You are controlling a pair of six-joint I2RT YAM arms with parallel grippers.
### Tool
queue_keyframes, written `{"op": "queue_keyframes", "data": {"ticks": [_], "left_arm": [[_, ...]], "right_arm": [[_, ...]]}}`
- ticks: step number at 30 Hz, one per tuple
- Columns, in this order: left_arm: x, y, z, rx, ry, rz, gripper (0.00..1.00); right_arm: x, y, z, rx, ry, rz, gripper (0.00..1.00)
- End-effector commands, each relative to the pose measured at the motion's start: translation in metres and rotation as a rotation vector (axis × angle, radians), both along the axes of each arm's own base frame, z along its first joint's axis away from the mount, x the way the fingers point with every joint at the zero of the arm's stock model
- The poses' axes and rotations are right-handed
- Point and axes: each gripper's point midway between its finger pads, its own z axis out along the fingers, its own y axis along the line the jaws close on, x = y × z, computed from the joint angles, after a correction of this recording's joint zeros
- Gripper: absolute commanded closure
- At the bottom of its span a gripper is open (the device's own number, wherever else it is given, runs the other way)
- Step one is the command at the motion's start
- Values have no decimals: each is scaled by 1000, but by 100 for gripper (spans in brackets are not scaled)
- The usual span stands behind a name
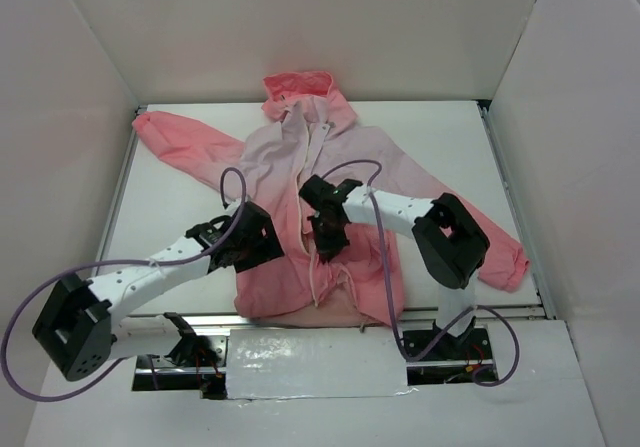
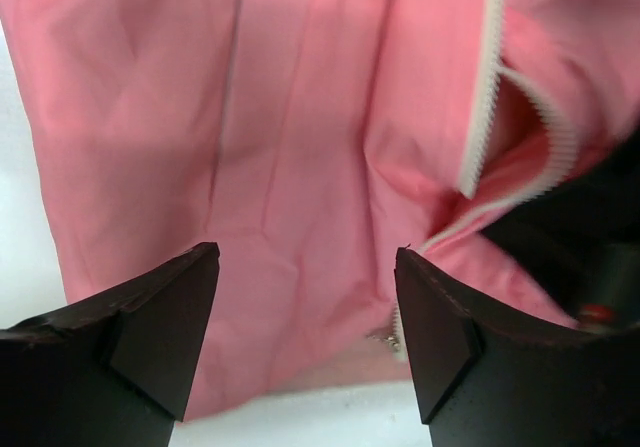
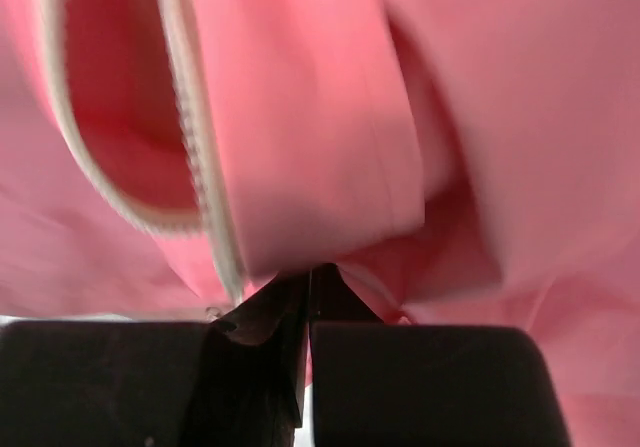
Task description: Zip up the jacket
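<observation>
Top view, jacket: the jacket lies spread flat on the table, hood far and hem near. Its white zipper runs down the middle and gapes in the lower half.
Top view, pincers: the left pincer is over the lower left panel. The right pincer is on the zipper line, where the cloth bunches.
Top view, step in hand: judged as getting a hold at the zipper's lower part before any pull toward the hood.
Left wrist view, pincer: the fingers stand wide apart with nothing between them. Pink cloth lies beyond them; contact cannot be told.
Left wrist view, zipper: the two rows of teeth part to the right, with a small metal piece near the hem.
Left wrist view, advice: this pincer should clamp the hem just beside the zipper's foot, so the cloth stays taut.
Right wrist view, pincer: the fingers are pressed together, and the edge of a pink fold sits at their tips. That looks like a pinch on the jacket beside the teeth.
Right wrist view, doubt: the slider is not visible here, so whether it is caught cannot be told.
Right wrist view, advice: confirm the slider is held before drawing. Then pull straight along the teeth and keep loose cloth out of them.
</observation>
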Motion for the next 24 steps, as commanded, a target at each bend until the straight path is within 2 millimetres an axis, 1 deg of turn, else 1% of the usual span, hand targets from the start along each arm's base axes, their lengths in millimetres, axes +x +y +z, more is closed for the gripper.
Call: {"op": "queue_keyframes", "data": {"ticks": [1, 2, 3, 4, 5, 6, 7, 8, 9, 10, 11, 12, 13, 14, 15, 16, 17, 18, 19, 20, 21, 22, 23, 24], "left_arm": [[24, 0, -11, -10, -4, -23, 18], [31, 3, -13, -1, -3, -12, 18], [39, 13, -22, 21, 24, 23, 18], [46, 17, -24, 28, 25, 21, 18], [57, 20, -19, 30, 10, 34, 18], [66, 32, -26, 56, 31, 73, 18], [75, 40, -26, 85, 25, 77, 18], [89, 43, -25, 99, 27, 87, 18], [98, 57, -27, 115, 46, 124, 18], [115, 61, -15, 123, 19, 117, 18], [124, 66, -10, 133, 16, 120, 18], [131, 76, -9, 150, 24, 134, 18], [133, 78, 0, 173, 20, 108, 18], [146, 73, 29, 148, -50, 91, 17], [149, 67, 44, 122, -86, 61, 17], [154, 59, 63, 81, -147, 17, 17], [148, 43, 89, -12, -203, -45, 17], [144, 33, 101, -68, -236, -92, 17], [138, 26, 106, -113, -260, -127, 18], [134, 20, 126, -166, -326, -152, 19], [123, 8, 133, -242, -328, -200, 20], [112, 4, 128, -275, -313, -221, 21], [106, 0, 140, -320, -357, -246, 22], [94, -11, 145, -393, -345, -295, 22]], "right_arm": [[79, 16, 26, 170, -111, -90, 100], [88, 18, 23, 191, -98, -94, 100], [96, 26, 29, 241, -91, -90, 100], [115, 32, 36, 276, -107, -101, 100], [125, 36, 40, 292, -113, -115, 100], [134, 40, 44, 306, -118, -119, 100], [151, 51, 63, 361, -151, -117, 100], [162, 50, 61, 376, -143, -144, 100], [173, 54, 70, 419, -155, -150, 100], [176, 64, 85, 498, -138, -134, 100], [180, 66, 95, 549, -137, -132, 100], [188, 68, 109, 615, -159, -122, 100], [180, 68, 126, 665, -170, -91, 100], [177, 73, 143, 729, -203, -46, 100], [163, 70, 137, 739, -191, -24, 100], [152, 68, 164, 795, -236, 6, 100], [147, 72, 180, 871, -275, 45, 100], [132, 65, 167, 878, -247, 37, 100], [123, 61, 189, 920, -283, 43, 100], [120, 60, 195, 944, -310, 50, 100], [111, 54, 184, 937, -291, 36, 100], [102, 50, 198, 963, -320, 42, 100], [100, 49, 202, 981, -352, 49, 100], [89, 42, 200, 987, -357, 47, 100]]}}
